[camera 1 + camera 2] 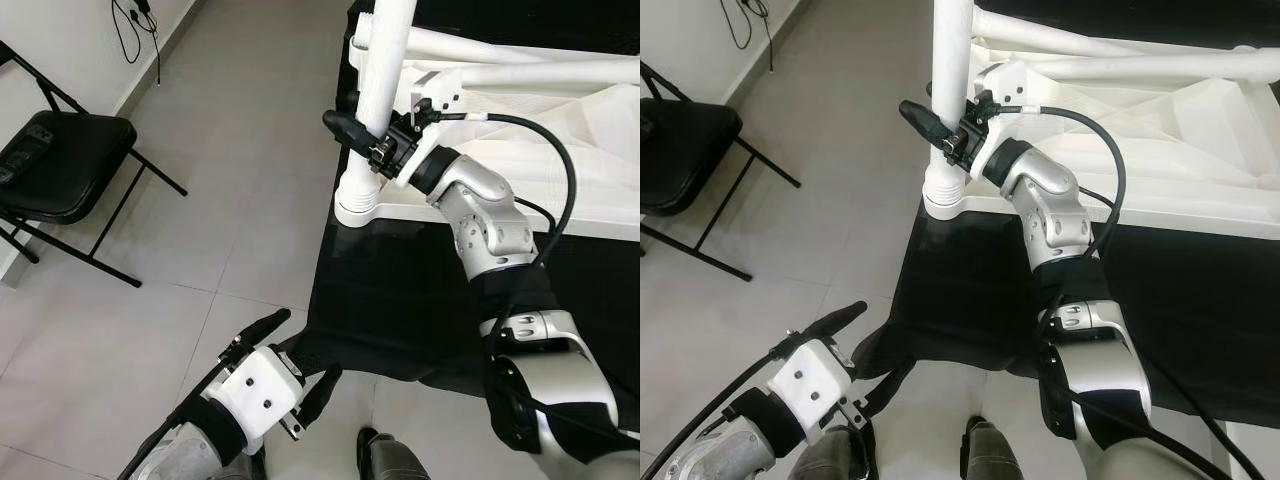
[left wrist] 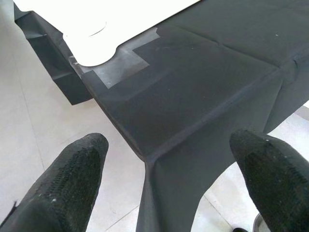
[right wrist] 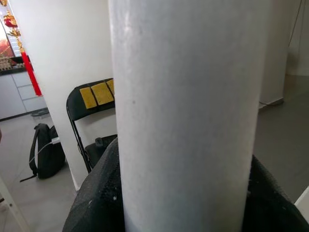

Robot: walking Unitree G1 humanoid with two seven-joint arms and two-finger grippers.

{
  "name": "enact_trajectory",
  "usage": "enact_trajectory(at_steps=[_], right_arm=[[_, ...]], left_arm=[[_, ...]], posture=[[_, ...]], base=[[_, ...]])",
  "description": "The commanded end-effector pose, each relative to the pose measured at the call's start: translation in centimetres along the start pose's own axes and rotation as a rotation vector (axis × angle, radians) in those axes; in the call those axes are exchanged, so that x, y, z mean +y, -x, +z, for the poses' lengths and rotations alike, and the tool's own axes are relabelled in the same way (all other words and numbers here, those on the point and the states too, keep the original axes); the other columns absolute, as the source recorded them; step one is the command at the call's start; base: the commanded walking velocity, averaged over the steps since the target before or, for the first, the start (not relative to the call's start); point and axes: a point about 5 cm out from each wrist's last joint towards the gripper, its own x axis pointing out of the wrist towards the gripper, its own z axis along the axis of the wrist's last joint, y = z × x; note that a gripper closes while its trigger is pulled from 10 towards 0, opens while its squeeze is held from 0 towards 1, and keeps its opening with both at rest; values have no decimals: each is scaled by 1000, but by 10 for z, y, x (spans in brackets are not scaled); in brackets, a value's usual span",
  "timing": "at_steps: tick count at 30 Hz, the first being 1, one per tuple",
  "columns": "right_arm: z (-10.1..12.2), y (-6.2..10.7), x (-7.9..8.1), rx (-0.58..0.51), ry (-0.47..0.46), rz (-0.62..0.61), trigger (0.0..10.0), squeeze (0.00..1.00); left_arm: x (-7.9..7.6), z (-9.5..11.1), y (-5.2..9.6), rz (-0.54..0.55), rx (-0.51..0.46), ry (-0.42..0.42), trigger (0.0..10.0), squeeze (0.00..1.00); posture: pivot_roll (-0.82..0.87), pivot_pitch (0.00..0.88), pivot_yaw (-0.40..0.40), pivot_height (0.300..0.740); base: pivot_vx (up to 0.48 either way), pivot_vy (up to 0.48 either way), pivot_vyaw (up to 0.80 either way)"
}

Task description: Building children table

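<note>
Overhead, black-draped table (image 1: 400,300), grey tiles (image 1: 240,150).

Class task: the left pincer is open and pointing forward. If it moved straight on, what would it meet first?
Most likely the black cloth at its hanging corner, lying between the left pincer's fingers; the white tabletop sits further on. Depth is uncertain.

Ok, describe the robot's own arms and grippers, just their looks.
Both arms are silver metal with rounded joint housings and black bands between segments. The right arm carries a black cable looping from the wrist back along the forearm. The left arm ends in a white boxy wrist housing with small dark screw holes. The left gripper and right gripper each have two long black textured fingers.
</note>
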Motion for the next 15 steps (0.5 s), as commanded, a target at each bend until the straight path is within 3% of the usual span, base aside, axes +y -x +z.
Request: enact_trajectory(at_steps=[1, 6, 15], right_arm=[[-33, 8, 0, 147, -38, -35, 10000, 0], [-36, 8, 7, 122, -60, -11, 10000, 0], [-40, 17, 30, 43, -162, 186, 10000, 0]], left_arm=[[-3, -2, 2, -6, 19, 8, 10000, 0], [-3, -2, 2, -6, 19, 7, 10000, 0], [-3, -2, 2, -6, 19, 7, 10000, 0]], posture=[[11, 341, -36, 740], [11, 341, -36, 740], [9, 343, -37, 740]], base=[[0, 0, 0], [0, 0, 0], [0, 0, 0]])
